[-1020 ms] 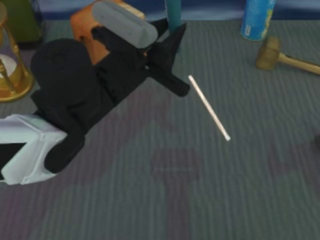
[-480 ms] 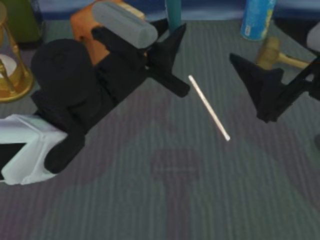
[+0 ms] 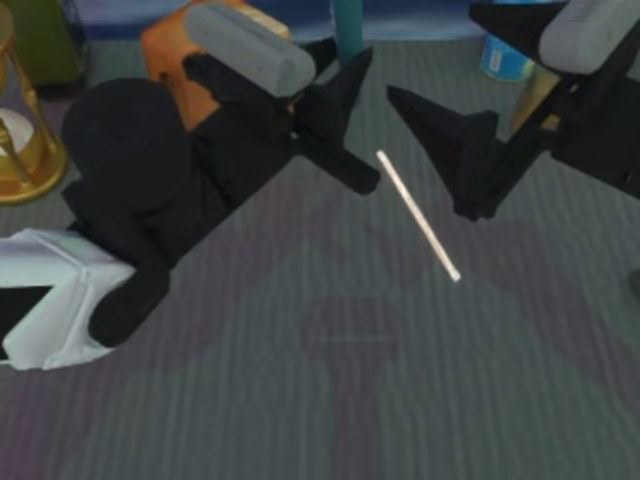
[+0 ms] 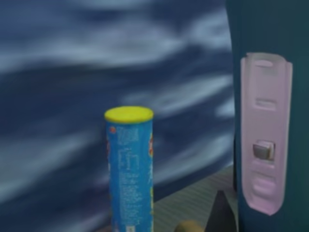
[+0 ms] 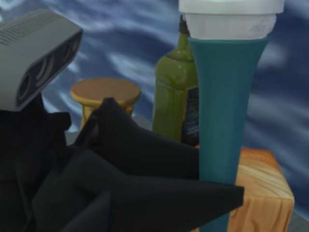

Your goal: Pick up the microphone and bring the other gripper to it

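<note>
Left gripper clamps microphone handle, axis upright | right gripper spread open, just right of it | your approach: leftward.

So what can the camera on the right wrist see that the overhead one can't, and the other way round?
Only the right wrist view shows the microphone's white head and the neck of a green bottle behind it. Only the top view shows the right gripper, open and beside the left one, the thin white stick lying on the table and the blue can. Both show the microphone, upright with its teal handle in the left gripper, and the orange wooden block.
</note>
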